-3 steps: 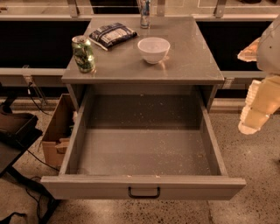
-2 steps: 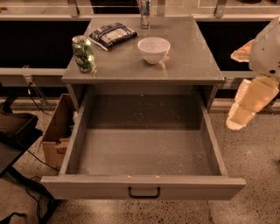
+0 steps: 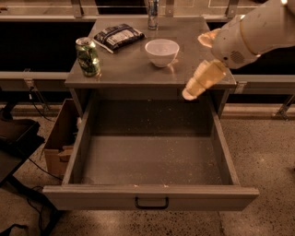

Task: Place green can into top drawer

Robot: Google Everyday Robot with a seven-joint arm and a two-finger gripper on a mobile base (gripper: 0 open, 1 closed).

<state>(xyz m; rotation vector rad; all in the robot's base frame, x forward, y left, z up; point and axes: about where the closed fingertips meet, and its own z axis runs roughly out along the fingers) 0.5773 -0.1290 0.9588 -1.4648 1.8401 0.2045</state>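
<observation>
The green can (image 3: 88, 56) stands upright on the cabinet top (image 3: 138, 69), near its left edge. The top drawer (image 3: 152, 161) is pulled fully out below it, and its speckled floor holds nothing; the dark bar handle (image 3: 151, 203) is on its front panel. My gripper (image 3: 195, 65) hangs at the end of the white arm (image 3: 251, 32) over the right part of the cabinet top, far to the right of the can. Its fingers (image 3: 203, 79) are spread apart and hold nothing.
A white bowl (image 3: 162, 51), a dark snack bag (image 3: 119, 36) and a tall slim can (image 3: 152, 13) also stand on the cabinet top. A cardboard box (image 3: 60, 145) sits on the floor left of the drawer. A rail runs behind the cabinet.
My arm and gripper have swung in from the right edge of the view to over the right part of the cabinet top. The can and drawer have not moved.
</observation>
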